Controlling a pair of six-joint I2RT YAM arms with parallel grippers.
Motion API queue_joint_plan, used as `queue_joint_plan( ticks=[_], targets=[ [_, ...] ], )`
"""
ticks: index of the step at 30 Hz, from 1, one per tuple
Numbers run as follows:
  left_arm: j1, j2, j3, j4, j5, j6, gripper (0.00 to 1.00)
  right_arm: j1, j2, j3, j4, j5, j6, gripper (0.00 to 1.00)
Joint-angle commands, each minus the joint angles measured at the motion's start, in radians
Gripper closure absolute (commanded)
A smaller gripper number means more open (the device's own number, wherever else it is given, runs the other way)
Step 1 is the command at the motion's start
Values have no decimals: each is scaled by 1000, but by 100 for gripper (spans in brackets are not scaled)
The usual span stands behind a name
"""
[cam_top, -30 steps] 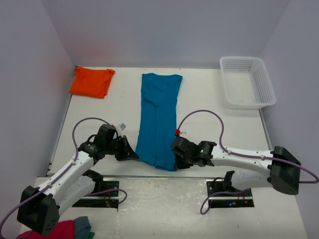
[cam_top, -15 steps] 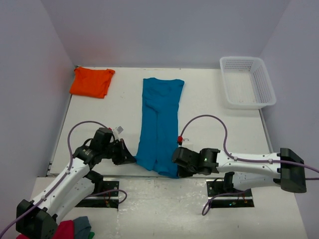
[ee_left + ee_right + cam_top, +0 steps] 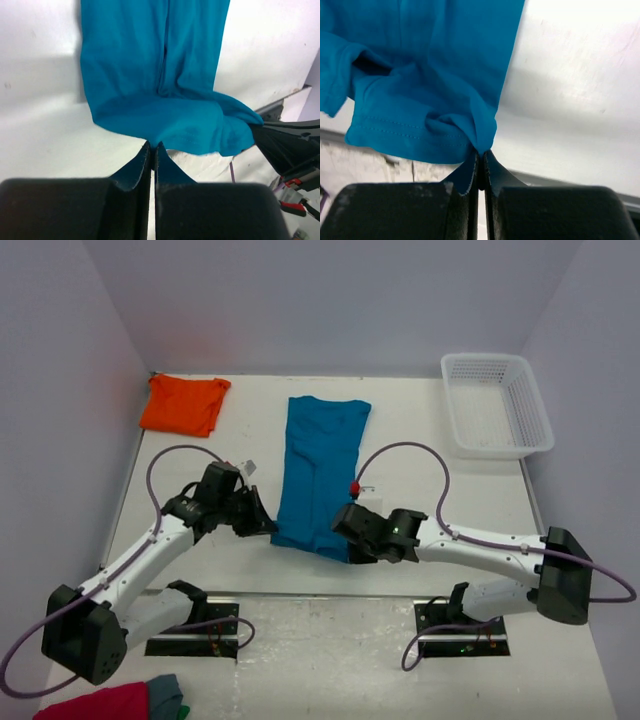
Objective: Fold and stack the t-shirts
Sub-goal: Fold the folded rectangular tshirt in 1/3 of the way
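My left gripper (image 3: 152, 146) and right gripper (image 3: 481, 156) are each clamped on a hem corner of the teal tee (image 3: 322, 445). The rest lies flat ahead of them, ready for folding the hem forward.

You had no readable text, number or brand in any view. The one small white tag (image 3: 247, 468) was too tiny to read.

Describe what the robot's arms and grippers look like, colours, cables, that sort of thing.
Both the left arm and right arm have white links with black joint housings. The left gripper and right gripper are black, with fingers tapering to thin tips. A purple cable loops along each arm; the right one carries a small red fitting.
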Motion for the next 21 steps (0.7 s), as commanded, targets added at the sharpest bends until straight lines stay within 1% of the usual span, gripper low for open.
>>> queue_joint_plan(
  ticks=[1,5,7,9,14,21],
  targets=[
    [-1,125,126,104,-79,73,100,-96,57,90,13,62,-160,100],
    [-1,269,276,122,-118,124,100,-194,141,208,28,53,-301,100],
    [-1,344,322,133,-121,133,100,-246,184,238,45,41,-341,100],
    [-1,388,387,137,-128,139,100,-286,209,277,56,25,-384,100],
    [2,536,532,124,-142,162,100,-369,301,366,68,-22,-471,100],
    [7,691,638,133,-148,165,100,-475,414,455,96,-82,-559,100]
  ],
)
